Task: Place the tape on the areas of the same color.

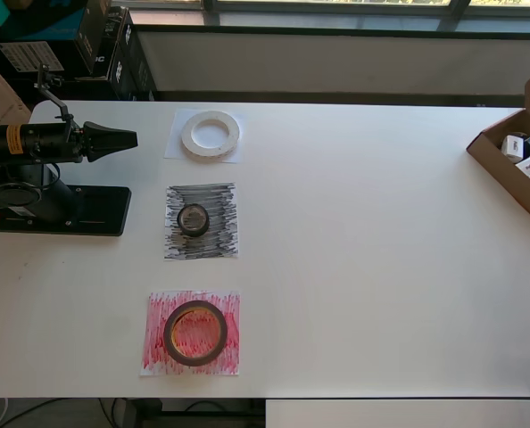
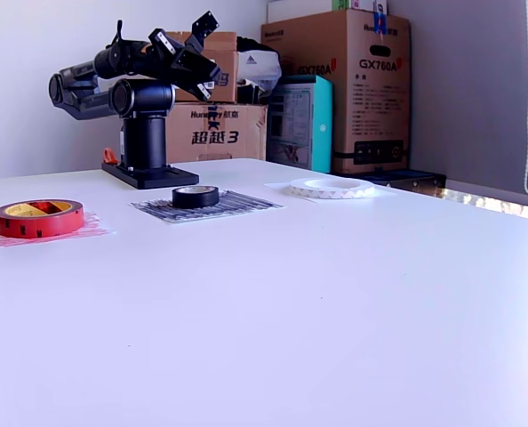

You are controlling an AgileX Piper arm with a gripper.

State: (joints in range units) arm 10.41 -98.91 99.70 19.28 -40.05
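Note:
Each tape roll lies on a sheet of its own colour. The white ring (image 1: 211, 135) (image 2: 332, 188) rests on the plain white sheet (image 1: 176, 148) (image 2: 277, 185). On the black scribbled sheet (image 1: 222, 241) (image 2: 246, 205) stands the small black roll (image 1: 194, 218) (image 2: 196, 196). The large red-brown roll (image 1: 194, 333) (image 2: 38, 217) lies on the red scribbled sheet (image 1: 156, 357) (image 2: 91, 231). My gripper (image 1: 127, 140) (image 2: 209, 52) hangs folded back above the arm's base, to the overhead view's left of the white ring and well apart from it. Its jaws are shut with nothing between them.
The arm's black base plate (image 1: 69, 209) sits at the overhead view's left table edge. An open cardboard box (image 1: 506, 174) with small packs stands at the right edge. Stacked cartons (image 2: 335, 89) stand behind the table in the exterior view.

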